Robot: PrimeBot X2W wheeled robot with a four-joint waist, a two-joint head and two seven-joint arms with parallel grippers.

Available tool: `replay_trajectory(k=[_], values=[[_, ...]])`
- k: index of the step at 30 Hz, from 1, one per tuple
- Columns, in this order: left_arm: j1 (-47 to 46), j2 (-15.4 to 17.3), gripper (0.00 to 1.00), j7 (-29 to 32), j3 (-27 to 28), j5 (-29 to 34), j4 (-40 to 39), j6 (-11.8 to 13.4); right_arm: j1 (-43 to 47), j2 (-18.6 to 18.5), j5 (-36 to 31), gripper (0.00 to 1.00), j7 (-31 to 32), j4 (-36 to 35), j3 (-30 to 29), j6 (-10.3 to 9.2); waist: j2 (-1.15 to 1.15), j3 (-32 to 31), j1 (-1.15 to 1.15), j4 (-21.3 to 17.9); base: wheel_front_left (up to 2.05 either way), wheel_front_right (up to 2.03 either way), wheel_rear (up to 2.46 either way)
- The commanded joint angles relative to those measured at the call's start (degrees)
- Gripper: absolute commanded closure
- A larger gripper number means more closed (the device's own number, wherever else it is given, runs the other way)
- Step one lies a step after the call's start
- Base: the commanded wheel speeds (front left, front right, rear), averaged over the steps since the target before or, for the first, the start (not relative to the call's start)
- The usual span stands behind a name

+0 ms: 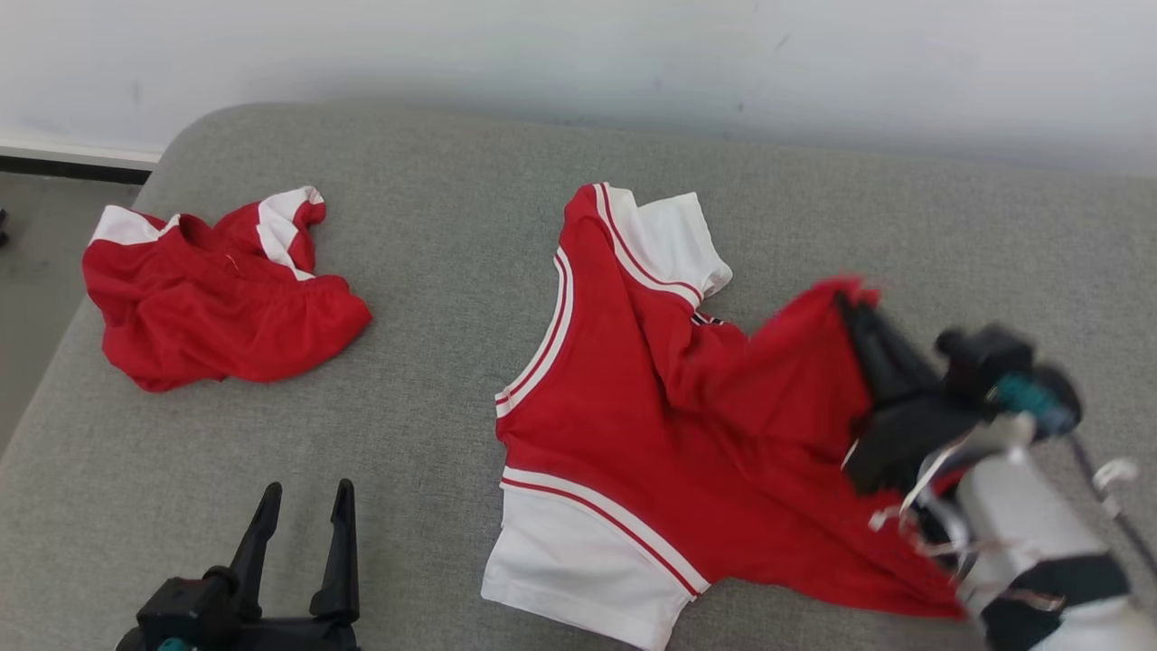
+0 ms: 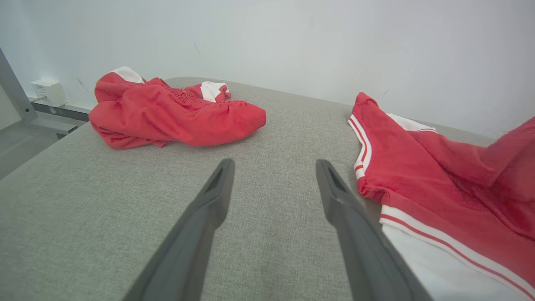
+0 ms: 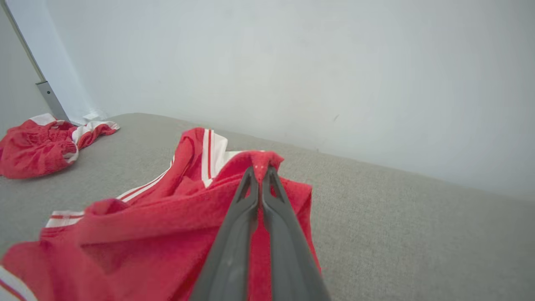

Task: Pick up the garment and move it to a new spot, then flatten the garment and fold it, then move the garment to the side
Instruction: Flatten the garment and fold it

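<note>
While the left fingers (image 1: 342,533) gape wide and empty at the near left, the right fingers (image 3: 250,196) are pinched shut on a raised fold of the garment (image 1: 633,425) at its red hem; the shirt lies mid-cushion (image 1: 434,226), long axis running across, neckline pointing to the robot's left, hem to its right; the right arm's nearer, so I'd expect the lift from that end.
</note>
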Motion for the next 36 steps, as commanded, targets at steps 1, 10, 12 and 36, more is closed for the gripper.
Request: replay_trajectory(k=[1, 10, 12, 36], values=[[-1.1, 0.0, 0.0, 0.0, -0.2, 0.3, -0.2, 0.1, -2.8, -1.3, 0.4, 1.0, 0.4, -0.3, -0.9, 0.07, 0.0, 0.8, 0.0, -0.2, 0.0, 0.0, 0.0], [-3.2, 0.1, 0.0, 0.0, -2.1, -0.7, 0.2, 0.1, -17.9, -6.5, -0.9, 1.0, 4.3, 2.8, -4.1, 0.07, 0.0, 3.6, 0.0, 1.3, 0.0, 0.0, 0.0], [-3.5, 0.1, 0.0, 0.0, -2.4, -0.9, 0.4, 0.1, -20.9, -6.9, -1.7, 1.0, 5.0, 4.5, -5.0, 0.07, 0.0, 4.0, 0.0, 1.8, 0.0, 0.0, 0.0], [-2.0, 0.4, 0.0, 0.0, -2.8, -0.3, 0.9, 0.1, -24.8, -3.8, -9.1, 0.0, -3.5, 22.8, -9.1, 0.07, 0.0, 1.3, 0.0, 0.4, 0.0, 0.0, 0.0]])
